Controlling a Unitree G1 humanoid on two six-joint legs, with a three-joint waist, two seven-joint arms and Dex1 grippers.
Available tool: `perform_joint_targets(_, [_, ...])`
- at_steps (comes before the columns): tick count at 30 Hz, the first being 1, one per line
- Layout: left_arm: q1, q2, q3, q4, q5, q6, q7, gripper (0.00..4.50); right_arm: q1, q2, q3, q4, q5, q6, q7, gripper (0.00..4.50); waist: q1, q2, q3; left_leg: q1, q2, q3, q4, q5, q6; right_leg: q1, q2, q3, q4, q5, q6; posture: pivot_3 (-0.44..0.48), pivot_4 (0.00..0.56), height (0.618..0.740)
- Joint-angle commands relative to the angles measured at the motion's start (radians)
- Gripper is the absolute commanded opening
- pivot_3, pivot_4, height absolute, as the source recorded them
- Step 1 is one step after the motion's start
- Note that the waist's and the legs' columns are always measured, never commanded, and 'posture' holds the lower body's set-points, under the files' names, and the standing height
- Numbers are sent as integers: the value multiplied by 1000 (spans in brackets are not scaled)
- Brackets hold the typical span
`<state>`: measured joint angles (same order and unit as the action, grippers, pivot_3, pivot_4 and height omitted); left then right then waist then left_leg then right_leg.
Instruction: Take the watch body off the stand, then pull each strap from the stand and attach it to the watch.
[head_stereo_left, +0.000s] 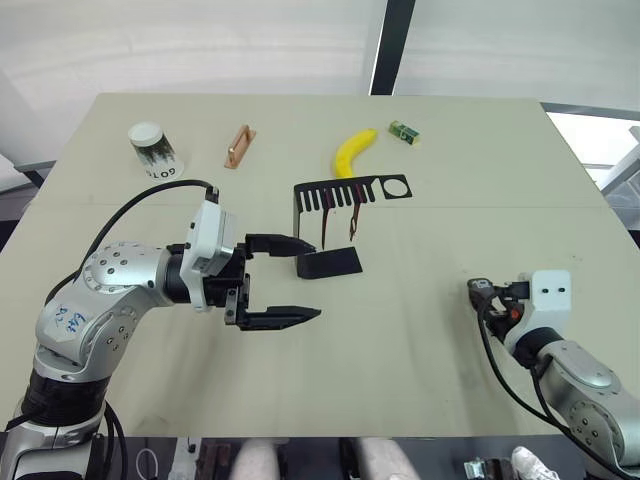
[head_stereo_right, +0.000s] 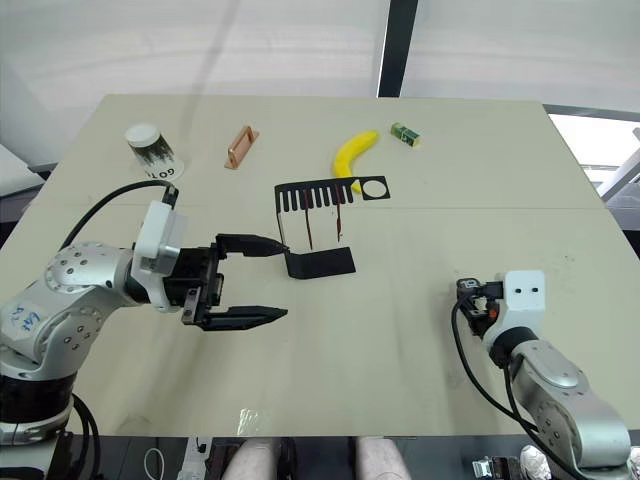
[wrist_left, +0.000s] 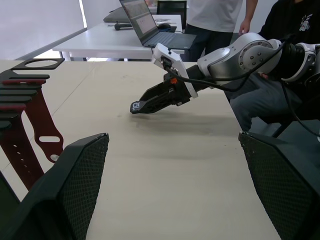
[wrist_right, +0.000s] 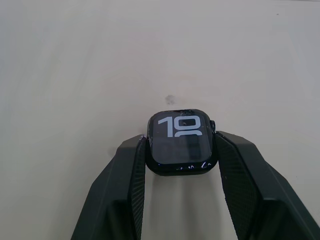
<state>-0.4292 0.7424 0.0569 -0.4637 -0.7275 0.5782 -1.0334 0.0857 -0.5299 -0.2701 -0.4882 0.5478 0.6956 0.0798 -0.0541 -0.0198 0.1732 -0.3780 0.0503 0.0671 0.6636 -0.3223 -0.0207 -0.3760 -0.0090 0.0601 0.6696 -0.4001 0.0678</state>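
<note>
- Right claw (wrist_right: 180, 165) was clamped on the watch body (wrist_right: 180, 141), low over the tabletop (head_stereo_left: 420, 300).
- Left claw (head_stereo_left: 300, 280) gaped wide, empty, just left of the stand (head_stereo_left: 330, 262).

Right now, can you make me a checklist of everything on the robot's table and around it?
Surface: beige table, a few faint marks.
Watch body: off the stand, clamped in the right gripper, screen facing up with light digits.
Stand: black, upright mid-table, base toward the robot.
Straps: two dark red ones hanging from the stand's slotted shelf, not yet pulled.
Clutter: paper cup, copper handle, banana, small green block, all along the far side.
Left gripper: open, beside the stand's base, holding nothing.
Cables: black cable looping over the left arm; another along the right arm.
Surroundings: desk with a laptop, people beyond the table.
</note>
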Motion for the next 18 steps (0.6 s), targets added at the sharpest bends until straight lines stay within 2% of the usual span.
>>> perform_joint_targets(1, [5, 13, 4, -29, 7, -21, -11, 4500, -1, 6, 8, 23, -40, -33, 39, 1602, 1, 0, 0, 0, 0, 0, 0, 0, 0, 0, 0, 0, 0, 0, 0, 0, 150, 740])
perform_joint_targets(18, [5, 6, 13, -25, 10, -31, -2, 4500, 11, 25, 2, 71, -91, -60, 119, 1602, 0, 0, 0, 2, 0, 0, 0, 0, 0, 0, 0, 0, 3, 0, 0, 0, 150, 740])
